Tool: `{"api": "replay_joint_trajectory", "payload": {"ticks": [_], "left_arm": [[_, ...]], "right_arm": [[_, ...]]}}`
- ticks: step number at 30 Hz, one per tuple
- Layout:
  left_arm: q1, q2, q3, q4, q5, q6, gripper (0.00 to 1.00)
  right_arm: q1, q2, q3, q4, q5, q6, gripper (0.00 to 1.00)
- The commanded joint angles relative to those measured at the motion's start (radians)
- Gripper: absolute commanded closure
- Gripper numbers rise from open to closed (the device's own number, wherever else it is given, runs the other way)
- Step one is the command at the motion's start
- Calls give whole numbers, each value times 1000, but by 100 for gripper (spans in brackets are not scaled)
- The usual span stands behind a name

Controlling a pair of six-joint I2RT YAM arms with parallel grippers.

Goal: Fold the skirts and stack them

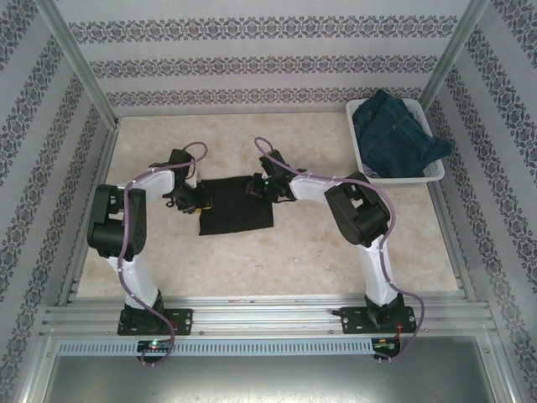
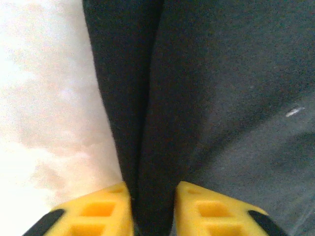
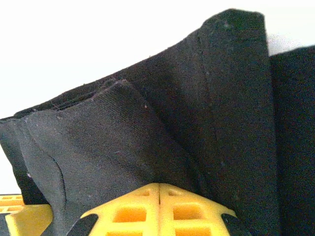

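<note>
Black skirt [image 1: 237, 206] lies mid-frame, stretched left-right between your claws, with the left gripper [image 1: 195, 201] pinching its left edge and the right gripper [image 1: 254, 186] clamped on its upper-right corner.

Walls on 3 sides: back wall [image 1: 268, 59], left wall [image 1: 33, 168] & right wall [image 1: 503, 185], all w/ the same wallpaper, pale bands alternating w/ dark floral stripes. Bare aluminium posts rise at the back corners, left post [image 1: 77, 63] & right post [image 1: 456, 52]. Tabletop [image 1: 294, 260] is beige, marbled, stone-look. At the near edge, slotted aluminium rails [image 1: 268, 317] run side to side, then a perforated pale strip [image 1: 268, 346], then a dull grey metal sheet [image 1: 268, 378]. Light is soft & even, shadows faint.
</note>
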Motion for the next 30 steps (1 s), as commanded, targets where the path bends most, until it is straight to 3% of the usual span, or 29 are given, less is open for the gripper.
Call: {"api": "replay_joint_trajectory", "payload": {"ticks": [1, 4, 6, 9, 13, 15, 23, 30], "left_arm": [[-11, 0, 35, -31, -43, 10, 91], [-10, 16, 75, -65, -104, 14, 100], [-11, 35, 100, -87, -145, 16, 100], [-9, 65, 139, -119, -244, 19, 100], [12, 152, 255, -148, -311, 65, 100], [33, 217, 343, -169, -349, 107, 100], [185, 461, 827, -324, -432, 371, 100], [313, 674, 1259, -452, -362, 488, 100]], "right_arm": [[13, 6, -35, -31, 29, 26, 100], [10, -31, -60, 19, 20, 35, 100], [1, -81, -81, 64, 4, 26, 98], [-31, -221, -135, 103, 19, -17, 72], [-106, -436, -187, -38, 166, -117, 39], [-150, -541, -228, -89, 245, -152, 5], [-234, -964, -431, -148, 616, -277, 2], [-307, -1119, -493, -229, 634, -326, 2]]}}
